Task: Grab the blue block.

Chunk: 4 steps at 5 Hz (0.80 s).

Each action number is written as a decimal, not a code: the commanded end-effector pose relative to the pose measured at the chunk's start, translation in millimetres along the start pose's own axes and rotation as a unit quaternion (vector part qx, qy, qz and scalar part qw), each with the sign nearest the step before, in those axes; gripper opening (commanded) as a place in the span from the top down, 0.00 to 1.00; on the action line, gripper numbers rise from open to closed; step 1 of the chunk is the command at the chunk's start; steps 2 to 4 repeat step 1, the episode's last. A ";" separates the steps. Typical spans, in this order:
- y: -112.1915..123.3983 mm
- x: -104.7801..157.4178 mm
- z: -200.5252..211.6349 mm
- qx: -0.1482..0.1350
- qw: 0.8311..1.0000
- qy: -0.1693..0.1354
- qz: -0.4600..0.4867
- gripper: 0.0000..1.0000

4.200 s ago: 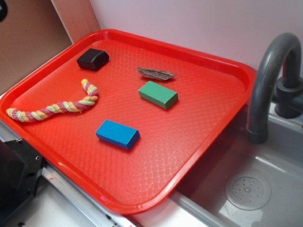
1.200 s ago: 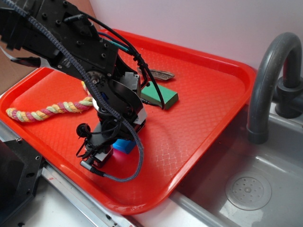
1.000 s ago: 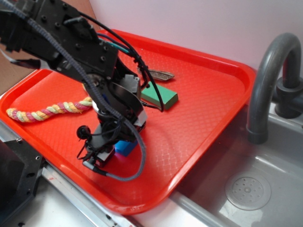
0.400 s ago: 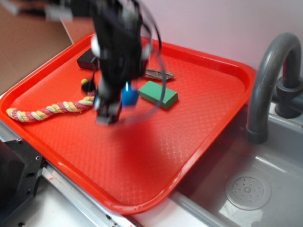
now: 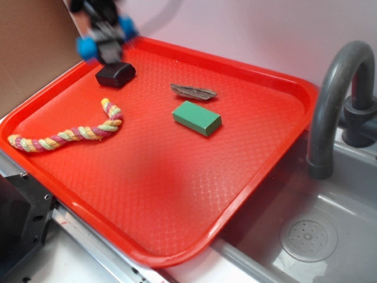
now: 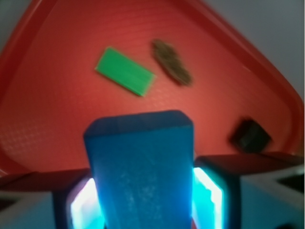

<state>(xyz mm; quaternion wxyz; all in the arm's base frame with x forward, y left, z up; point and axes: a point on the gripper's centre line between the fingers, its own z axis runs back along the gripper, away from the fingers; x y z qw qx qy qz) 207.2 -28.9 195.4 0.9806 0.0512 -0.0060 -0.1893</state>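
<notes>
Wrist view: the blue block point(image 6: 141, 171) fills the near centre, pinched between the two fingers point(image 6: 209, 191) of the gripper point(image 6: 143, 195), whose inner faces press against its left and right sides; block held clear above the red tray point(image 6: 57, 119), long axis pointing away from the camera; beyond it on the tray, the green block point(image 6: 125, 70), then a brown bark-like scrap point(image 6: 171, 62) just past it, apart from it; black rounded box point(image 6: 250, 135) to the right, blurred. Exterior view, near to far: grey sink basin point(image 5: 306, 236) with drain at near right, dark curved faucet point(image 5: 339, 100) behind it; the tray's near half bare; braided rope point(image 5: 68, 132) lying at left; green block mid-tray, bark scrap just beyond; black box near the far-left corner; gripper point(image 5: 106, 35) blurred at far left, raised above the black box, blue showing on both sides of it; cardboard panel point(image 5: 32, 53) beyond the tray's left edge.
</notes>
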 end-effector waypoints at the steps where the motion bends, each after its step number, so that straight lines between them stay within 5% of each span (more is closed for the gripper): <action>1: 9.2 -38.0 35.8 -0.070 0.958 -0.097 0.260 1.00; 4: 9.2 -38.0 35.8 -0.070 0.958 -0.097 0.260 1.00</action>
